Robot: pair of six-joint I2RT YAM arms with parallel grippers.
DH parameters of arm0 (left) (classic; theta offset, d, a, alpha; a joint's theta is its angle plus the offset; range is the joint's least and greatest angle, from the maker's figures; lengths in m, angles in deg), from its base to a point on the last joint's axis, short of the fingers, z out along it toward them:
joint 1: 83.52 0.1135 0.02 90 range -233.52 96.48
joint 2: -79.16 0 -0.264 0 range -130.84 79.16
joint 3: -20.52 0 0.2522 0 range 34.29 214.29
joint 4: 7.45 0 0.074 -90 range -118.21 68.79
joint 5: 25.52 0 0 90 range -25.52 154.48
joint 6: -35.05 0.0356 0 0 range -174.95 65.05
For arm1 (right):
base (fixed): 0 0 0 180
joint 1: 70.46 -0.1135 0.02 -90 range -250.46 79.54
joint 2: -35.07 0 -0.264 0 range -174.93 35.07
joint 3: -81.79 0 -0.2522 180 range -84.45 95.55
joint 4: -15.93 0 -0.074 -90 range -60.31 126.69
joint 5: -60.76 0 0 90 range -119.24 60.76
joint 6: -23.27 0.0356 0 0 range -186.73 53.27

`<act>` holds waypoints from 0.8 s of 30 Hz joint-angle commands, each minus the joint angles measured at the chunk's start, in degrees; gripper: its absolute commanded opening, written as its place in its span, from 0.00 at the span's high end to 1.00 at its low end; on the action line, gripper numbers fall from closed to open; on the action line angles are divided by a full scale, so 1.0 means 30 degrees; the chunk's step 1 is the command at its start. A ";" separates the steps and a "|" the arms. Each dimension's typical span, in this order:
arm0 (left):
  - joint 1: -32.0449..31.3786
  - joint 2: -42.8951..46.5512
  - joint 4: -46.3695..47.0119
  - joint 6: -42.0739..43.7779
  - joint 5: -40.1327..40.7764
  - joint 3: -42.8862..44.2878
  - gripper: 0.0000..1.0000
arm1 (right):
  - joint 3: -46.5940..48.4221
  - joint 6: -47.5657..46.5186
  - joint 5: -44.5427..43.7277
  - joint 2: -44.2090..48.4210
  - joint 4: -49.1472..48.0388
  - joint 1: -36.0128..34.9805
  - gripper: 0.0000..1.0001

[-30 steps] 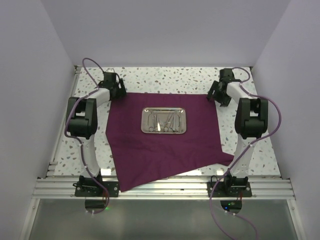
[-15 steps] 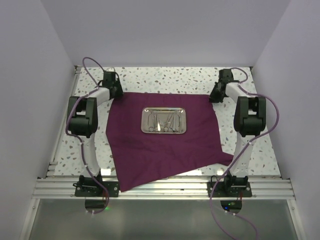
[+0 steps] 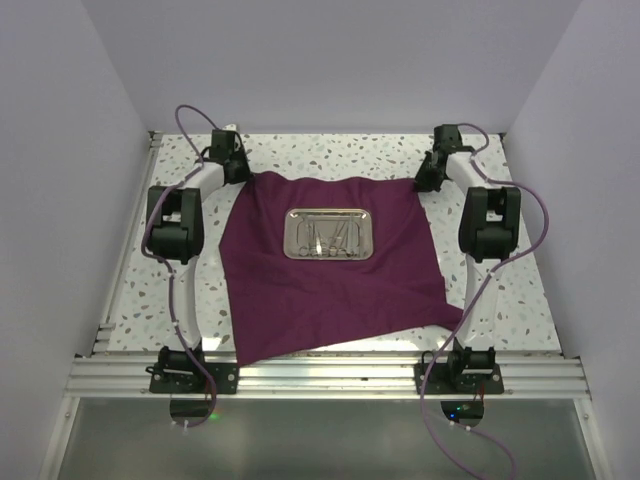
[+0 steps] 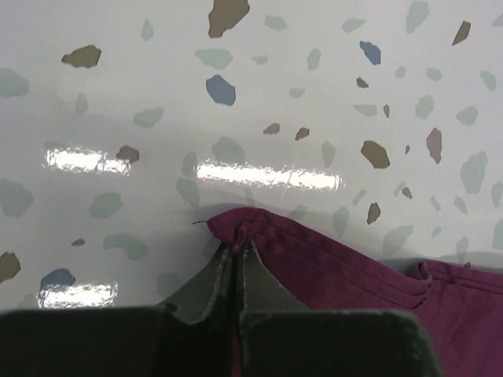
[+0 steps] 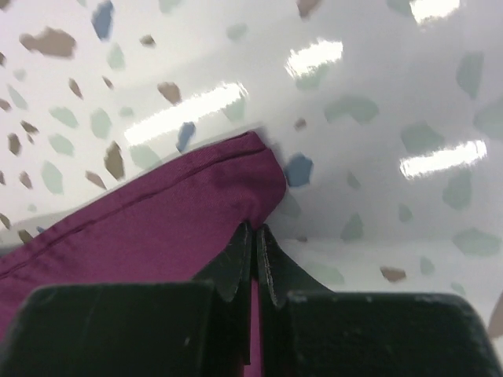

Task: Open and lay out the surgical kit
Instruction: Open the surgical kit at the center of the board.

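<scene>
Left hand (image 4: 236, 250) closed, pinching the far-left corner of the large dark purple cloth wrap (image 3: 330, 285) | right hand (image 5: 254, 232) closed, pinching its far-right corner | cloth spread across the speckled white counter (image 3: 330, 152) | shiny rectangular steel tray (image 3: 294, 222) with thin steel instruments (image 3: 330, 238) sits on the cloth's far half

no readable text, no labels, no numbers

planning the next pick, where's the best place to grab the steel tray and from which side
Probably a short-side rim of the steel tray, from above, with one finger inside and one outside. It lies flat on the purple cloth, and the instruments seem to sit mid-tray, leaving the ends free.
</scene>
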 commanded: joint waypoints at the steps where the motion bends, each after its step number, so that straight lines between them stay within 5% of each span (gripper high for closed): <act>1: 0.0171 -0.1463 -0.1573 0.0017 -0.0070 0.2449 1.00 | 0.3405 0.0324 0.0353 -0.1463 0.0644 -0.0114 1.00; 11: 0.0904 -0.5770 -0.3365 -0.0013 0.0604 1.1996 1.00 | 1.1965 0.1261 -0.0964 -0.5538 0.2060 0.0032 1.00; 21: 0.1137 -0.5248 -0.0023 0.1071 0.3796 1.2298 0.99 | 1.0976 0.2579 -0.3715 -0.5687 -0.0054 0.0033 1.00; 22: 0.1167 -0.5071 0.0065 0.1158 0.3856 1.2240 0.93 | 1.0652 0.2581 -0.3748 -0.5540 -0.0258 0.0032 1.00; 24: 0.1168 -0.4399 0.0212 0.1130 0.4411 1.1890 0.50 | 1.0064 0.2697 -0.3632 -0.5101 -0.1049 0.0061 0.42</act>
